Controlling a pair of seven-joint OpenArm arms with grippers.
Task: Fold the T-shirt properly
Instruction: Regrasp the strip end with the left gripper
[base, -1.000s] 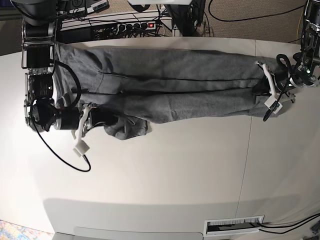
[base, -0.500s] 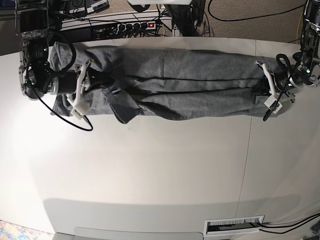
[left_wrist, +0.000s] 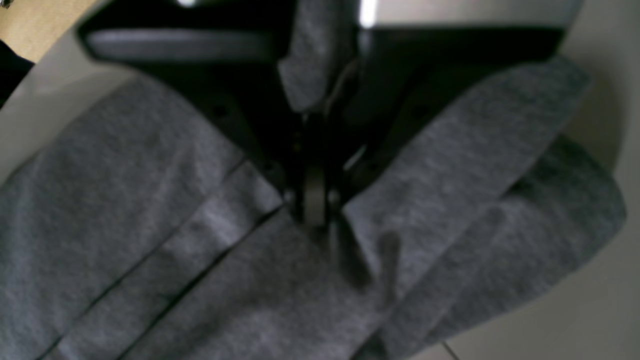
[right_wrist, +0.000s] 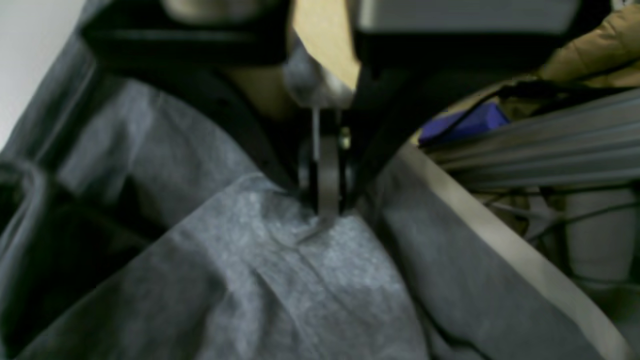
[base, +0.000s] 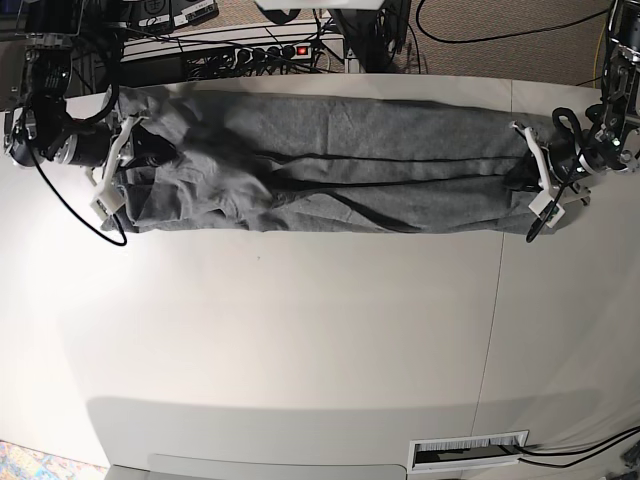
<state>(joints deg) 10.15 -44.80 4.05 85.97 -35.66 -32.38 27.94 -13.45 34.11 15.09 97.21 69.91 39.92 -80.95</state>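
desk (base: 300, 340) white; T-shirt (base: 330, 165) stretched in a long band along its far edge; lengthwise fold step looks in hand; right hand (base: 118, 165) and left hand (base: 535, 180) each clenched on an end; next likely lay flat, let go.

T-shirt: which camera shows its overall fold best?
The base view: the T-shirt lies there as one long band across the table, end to end. Each wrist view shows mostly blurred grey fabric pinched at the left hand or right hand.
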